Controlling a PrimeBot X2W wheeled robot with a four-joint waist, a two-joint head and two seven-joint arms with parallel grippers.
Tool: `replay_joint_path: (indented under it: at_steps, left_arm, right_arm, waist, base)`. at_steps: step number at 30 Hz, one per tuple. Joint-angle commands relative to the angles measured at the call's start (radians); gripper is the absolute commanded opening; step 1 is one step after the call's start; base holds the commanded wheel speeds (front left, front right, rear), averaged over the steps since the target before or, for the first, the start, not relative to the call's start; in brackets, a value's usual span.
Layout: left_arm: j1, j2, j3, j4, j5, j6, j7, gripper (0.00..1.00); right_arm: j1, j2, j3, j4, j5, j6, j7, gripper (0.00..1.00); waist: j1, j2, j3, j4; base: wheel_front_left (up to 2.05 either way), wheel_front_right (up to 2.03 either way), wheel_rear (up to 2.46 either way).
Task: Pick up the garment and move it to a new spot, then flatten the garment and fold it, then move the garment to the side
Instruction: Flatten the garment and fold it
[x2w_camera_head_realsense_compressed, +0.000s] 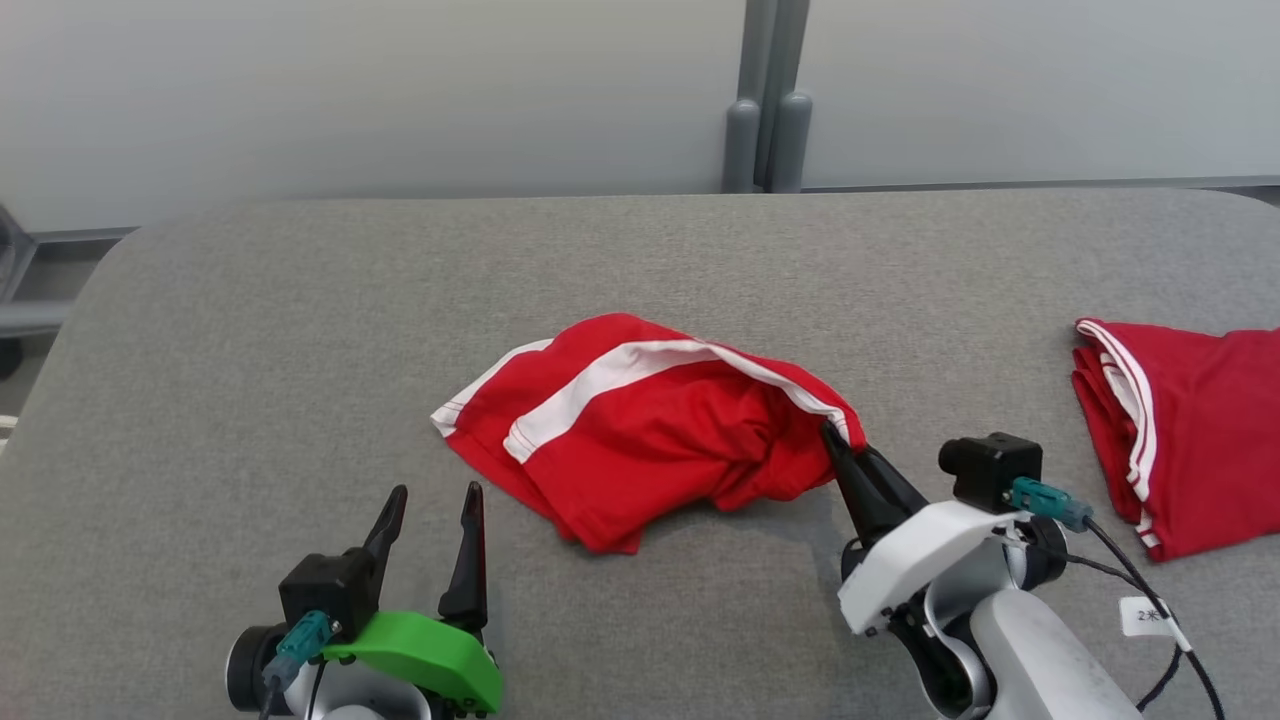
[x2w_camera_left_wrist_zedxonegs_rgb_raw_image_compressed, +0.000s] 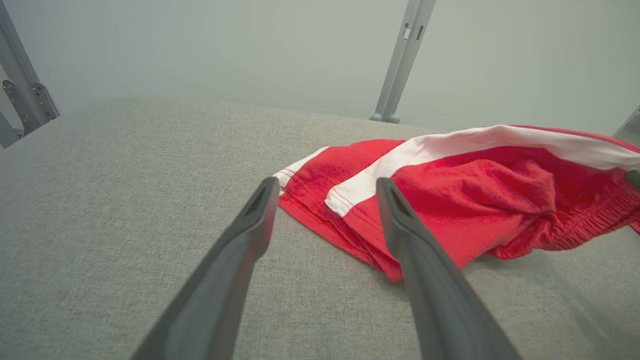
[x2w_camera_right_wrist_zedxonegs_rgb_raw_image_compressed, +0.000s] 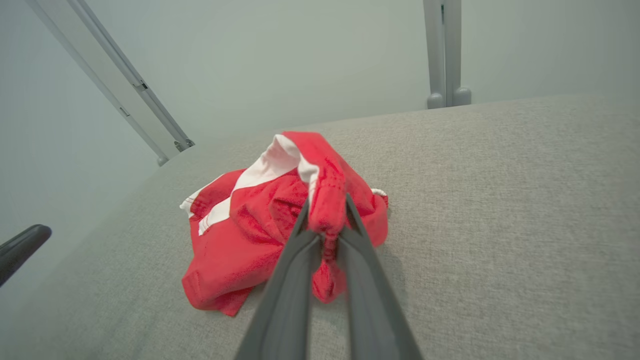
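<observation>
Garment (x2w_camera_head_realsense_compressed: 640, 430): crumpled on tabletop (x2w_camera_head_realsense_compressed: 300, 330), edge clamped by right hand (x2w_camera_head_realsense_compressed: 838, 445); left hand (x2w_camera_head_realsense_compressed: 432, 520) apart, idle. Moving, flattening, folding outstanding.

The head camera looks forward and down across the grey tabletop (x2w_camera_head_realsense_compressed: 300, 330) from high at its near side. Each wrist camera sits low and close, facing along the fingers toward the far wall — one behind the left pincer (x2w_camera_left_wrist_zedxonegs_rgb_raw_image_compressed: 326, 185), one behind the right pincer (x2w_camera_right_wrist_zedxonegs_rgb_raw_image_compressed: 326, 207). All three share the red shorts (x2w_camera_head_realsense_compressed: 640, 430) and the grey post (x2w_camera_head_realsense_compressed: 765, 100).
</observation>
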Motion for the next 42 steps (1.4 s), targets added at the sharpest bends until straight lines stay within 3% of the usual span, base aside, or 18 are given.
replay_joint_path:
  at_steps: [1, 6, 10, 17, 26, 27, 29, 30, 31, 42]
  left_arm:
    - [0.019, 0.005, 0.005, -0.004, -0.006, 0.005, -0.002, 1.0]
    - [0.012, 0.005, 0.007, -0.004, -0.002, 0.0, -0.004, 1.0]
    - [0.003, 0.001, 0.001, 0.001, 0.002, -0.006, -0.005, 1.0]
    - [-0.018, -0.003, -0.012, 0.01, 0.007, -0.016, -0.001, 1.0]
    - [-0.013, -0.01, -0.03, 0.016, 0.007, -0.018, 0.005, 1.0]
    - [-0.011, -0.011, -0.032, 0.018, 0.004, -0.019, 0.004, 1.0]
    - [-0.007, -0.013, -0.035, 0.023, -0.002, -0.023, 0.004, 1.0]
    - [-0.004, -0.015, -0.035, 0.025, -0.005, -0.025, 0.004, 1.0]
    - [-0.002, -0.015, -0.036, 0.027, -0.007, -0.026, 0.004, 1.0]
    - [0.015, -0.028, -0.042, 0.06, -0.033, -0.044, 0.009, 1.0]
  right_arm:
    - [0.039, -0.011, -0.019, -0.057, 0.008, 0.0, 0.031, 0.0]
    - [0.127, -0.04, -0.108, -0.186, 0.005, 0.0, 0.135, 0.0]
    - [0.145, -0.055, -0.16, -0.192, -0.022, 0.0, 0.173, 0.0]
    - [0.093, -0.076, -0.255, -0.019, -0.077, 0.0, 0.189, 0.0]
    - [0.011, -0.072, -0.287, 0.194, -0.163, 0.0, 0.071, 0.0]
    - [0.005, -0.07, -0.284, 0.208, -0.166, 0.0, 0.058, 0.12]
    - [-0.004, -0.071, -0.284, 0.226, -0.176, 0.0, 0.028, 0.47]
    - [-0.007, -0.073, -0.281, 0.232, -0.182, 0.0, 0.014, 0.92]
    - [-0.009, -0.075, -0.28, 0.236, -0.186, 0.0, 0.002, 1.0]
    - [0.047, -0.066, -0.28, 0.12, -0.215, 0.0, -0.052, 1.0]
  waist:
    - [0.0, 0.0037, -0.012, -0.045]
    - [0.0, 0.0037, -0.007, -0.065]
    - [0.0, 0.0037, -0.001, -0.066]
    - [0.0, 0.0037, 0.012, -0.039]
    - [0.0, 0.0037, 0.01, -0.026]
    - [0.0, 0.0037, 0.008, -0.03]
    - [0.0, 0.0037, 0.003, -0.038]
    - [0.0, 0.0037, 0.0, -0.044]
    - [0.0, 0.0037, -0.003, -0.05]
    - [0.0, 0.0037, -0.027, -0.128]
  base:
    - [0.0, 0.0, 0.0]
    - [0.0, 0.0, 0.0]
    - [0.0, 0.0, 0.0]
    - [0.0, 0.0, 0.0]
    - [0.0, 0.0, 0.0]
    - [0.0, 0.0, 0.0]
    - [0.0, 0.0, 0.0]
    - [0.0, 0.0, 0.0]
    - [0.0, 0.0, 0.0]
    - [0.0, 0.0, 0.0]
